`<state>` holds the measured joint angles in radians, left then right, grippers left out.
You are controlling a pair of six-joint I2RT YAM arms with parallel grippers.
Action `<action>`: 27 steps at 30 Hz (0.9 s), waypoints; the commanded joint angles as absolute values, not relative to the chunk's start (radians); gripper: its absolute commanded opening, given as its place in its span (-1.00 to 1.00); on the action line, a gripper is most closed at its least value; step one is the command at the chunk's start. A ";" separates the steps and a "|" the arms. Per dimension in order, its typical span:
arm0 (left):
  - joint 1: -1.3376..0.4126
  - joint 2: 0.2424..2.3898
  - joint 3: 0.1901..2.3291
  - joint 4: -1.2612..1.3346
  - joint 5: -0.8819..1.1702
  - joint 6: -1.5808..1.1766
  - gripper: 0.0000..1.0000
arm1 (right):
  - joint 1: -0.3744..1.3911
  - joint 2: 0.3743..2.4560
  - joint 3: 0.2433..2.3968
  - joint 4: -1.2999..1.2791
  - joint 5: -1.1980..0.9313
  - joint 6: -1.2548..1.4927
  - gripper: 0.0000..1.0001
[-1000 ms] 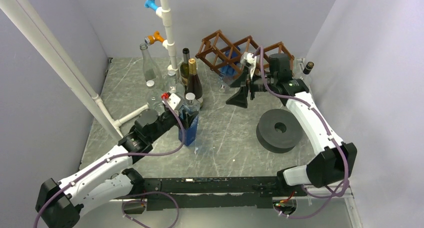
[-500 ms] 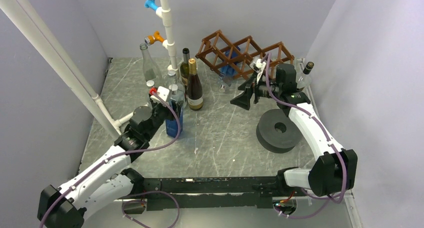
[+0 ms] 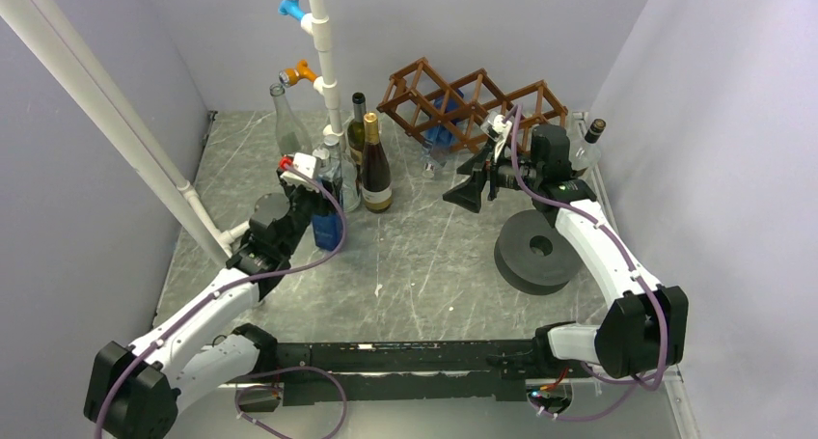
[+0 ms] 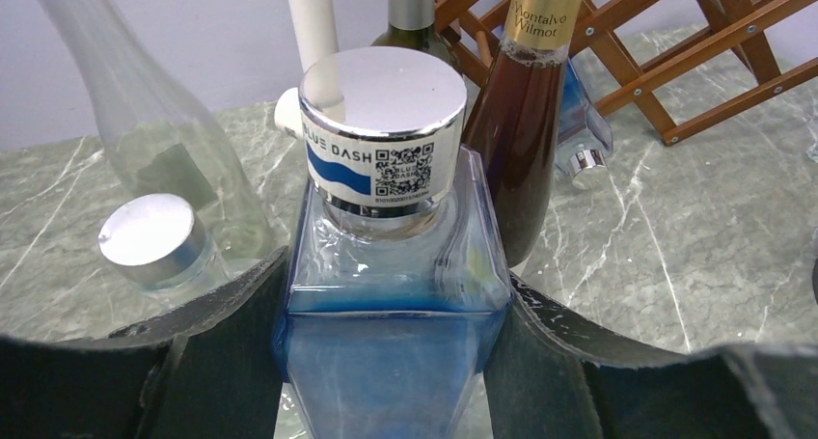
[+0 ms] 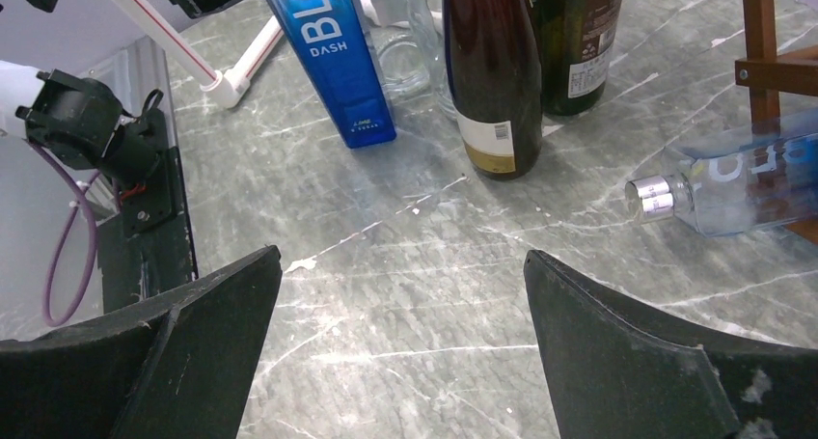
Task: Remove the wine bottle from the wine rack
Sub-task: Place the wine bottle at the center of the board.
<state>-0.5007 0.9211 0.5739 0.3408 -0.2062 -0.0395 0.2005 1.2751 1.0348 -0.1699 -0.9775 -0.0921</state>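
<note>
wine rack (image 3: 479, 75) sits well beyond the left claw (image 3: 318, 190) and the blue bottle (image 4: 391, 256) is off it, but the amber bottle (image 4: 526, 140) just right of the claw and the clear bottle (image 4: 164, 140) just left crowd it, so sideways drift on set-down likely topples one. left claw is part-open, clamped on the blue bottle's shoulders. right claw (image 5: 400, 260) gapes fully, holding nothing, with a second blue bottle (image 5: 728, 183) lying ahead-right of it.

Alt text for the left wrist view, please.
The left gripper clamps an upright blue bottle with a silver cap. Behind stand a clear bottle and an amber bottle; the wine rack is upper right.
</note>
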 commanded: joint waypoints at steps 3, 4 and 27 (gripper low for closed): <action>-0.446 0.928 0.653 0.632 -0.093 -0.069 -1.00 | 0.198 1.275 1.030 -0.120 -1.001 -0.080 1.00; -0.438 0.932 0.647 0.649 -0.082 -0.075 -1.00 | 0.198 1.276 1.031 -0.120 -1.002 -0.080 0.99; -0.367 0.810 0.664 0.383 0.116 -0.076 -1.00 | 0.198 1.290 1.031 -0.127 -1.005 -0.086 1.00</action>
<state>-0.3698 0.9279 0.5671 0.3725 0.0818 -0.0753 0.2005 1.2884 1.0309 -0.1635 -0.9783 -0.0925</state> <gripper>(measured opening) 0.649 0.994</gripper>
